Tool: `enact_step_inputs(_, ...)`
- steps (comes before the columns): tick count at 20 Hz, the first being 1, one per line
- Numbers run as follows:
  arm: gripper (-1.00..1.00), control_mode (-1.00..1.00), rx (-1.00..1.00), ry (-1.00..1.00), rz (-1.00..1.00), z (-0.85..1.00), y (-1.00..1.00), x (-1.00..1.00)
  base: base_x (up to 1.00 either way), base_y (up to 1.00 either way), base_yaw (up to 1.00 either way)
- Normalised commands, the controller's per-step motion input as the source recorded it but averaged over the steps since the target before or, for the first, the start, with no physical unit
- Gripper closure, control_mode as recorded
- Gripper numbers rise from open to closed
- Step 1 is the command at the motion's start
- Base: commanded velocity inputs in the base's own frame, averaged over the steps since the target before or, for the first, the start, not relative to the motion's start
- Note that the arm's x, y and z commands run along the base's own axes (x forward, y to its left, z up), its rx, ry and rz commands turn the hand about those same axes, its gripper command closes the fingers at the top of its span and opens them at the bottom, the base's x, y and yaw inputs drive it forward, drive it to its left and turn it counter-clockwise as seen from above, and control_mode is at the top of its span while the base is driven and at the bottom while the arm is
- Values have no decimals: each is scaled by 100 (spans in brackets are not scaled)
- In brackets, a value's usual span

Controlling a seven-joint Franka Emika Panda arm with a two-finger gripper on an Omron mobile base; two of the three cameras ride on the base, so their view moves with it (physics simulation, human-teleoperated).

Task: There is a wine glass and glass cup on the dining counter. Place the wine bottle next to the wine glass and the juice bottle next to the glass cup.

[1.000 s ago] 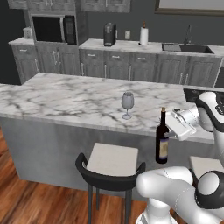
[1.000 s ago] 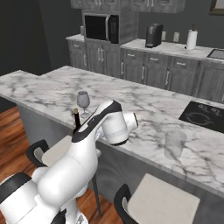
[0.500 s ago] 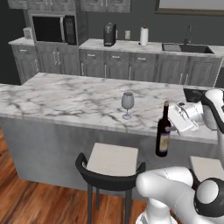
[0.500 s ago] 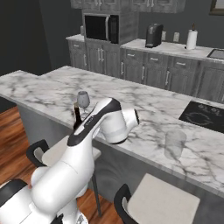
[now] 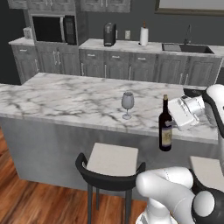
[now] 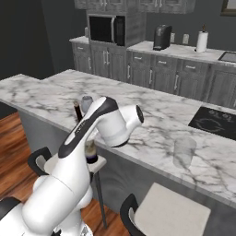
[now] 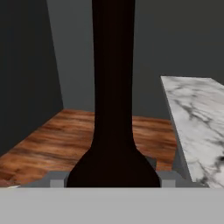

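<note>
The wine bottle (image 5: 165,127) is tall and near-black, with a long thin neck, rounded shoulders and a pale tan label low on its body; it stands upright right of centre in the left base view, in the air in front of the counter (image 5: 78,98) edge, its base below the marble top. The end effector (image 5: 176,119) reaches in from the right and is closed partway on the bottle at its shoulder; in the hand view the dark neck (image 7: 113,65) rises straight up the middle between the fingertips (image 7: 56,180). The wine glass (image 5: 127,104), clear and stemmed, stands on the counter just left of the bottle. In the right base view the clear tumbler (image 6: 184,151) stands at centre right
</note>
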Motion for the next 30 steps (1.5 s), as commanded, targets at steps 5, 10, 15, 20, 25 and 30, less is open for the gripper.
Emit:
enact_step_inputs(5, 100, -100, -11, -14, -2, 14, -3, 7, 0, 0, 0)
enact_step_inputs(10, 100, -100, -3, -23, 0, 17, -5, 6, 0, 0, 0)
enact_step_inputs(15, 100, -100, 0, -21, 0, 19, -2, 9, 0, 0, 0)
enact_step_inputs(20, 100, -100, 5, -6, 0, 10, 0, 22, 0, 0, 0)
enact_step_inputs(25, 100, -100, 9, 0, 0, 7, -3, 31, 0, 0, 0)
enact_step_inputs(30, 100, -100, 12, 0, 0, 1, -10, 30, 0, 0, 0)
